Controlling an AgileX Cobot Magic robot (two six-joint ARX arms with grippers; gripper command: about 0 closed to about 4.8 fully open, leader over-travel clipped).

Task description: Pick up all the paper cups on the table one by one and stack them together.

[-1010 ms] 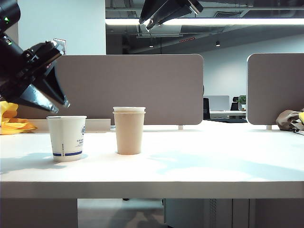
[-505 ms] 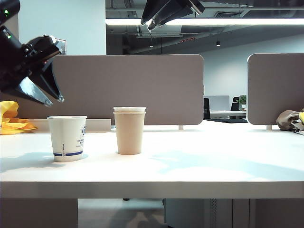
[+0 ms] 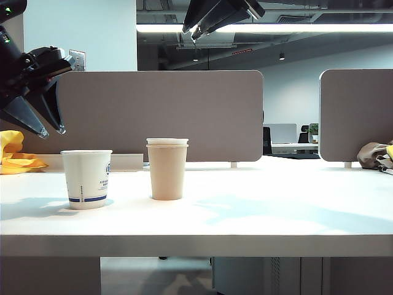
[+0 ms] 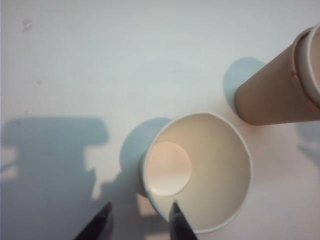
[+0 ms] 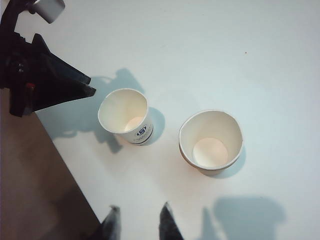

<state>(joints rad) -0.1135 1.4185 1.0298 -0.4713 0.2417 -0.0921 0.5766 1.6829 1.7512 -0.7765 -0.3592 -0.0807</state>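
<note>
Standing at lower left on the bench [image 3: 258,215], the white cup [image 3: 86,178] is awaiting stacking beside the nested tan stack [image 3: 167,169]; left tool [image 3: 44,126] and right tool [image 3: 195,32] are hanging spread, empty.

- The counter [image 3: 258,215] is plain white.
- The shorter paper cup [image 3: 86,178] is white, with a blue base band and blue print.
- The tan cup [image 3: 167,171] is unpatterned; a white rim [image 3: 167,141] shows above it.
- Partition panels [image 3: 166,114] are grey-brown.
- A crumpled yellow thing [image 3: 13,155], perhaps cloth.
- Both grippers' fingers [image 5: 165,222] look black.
</note>
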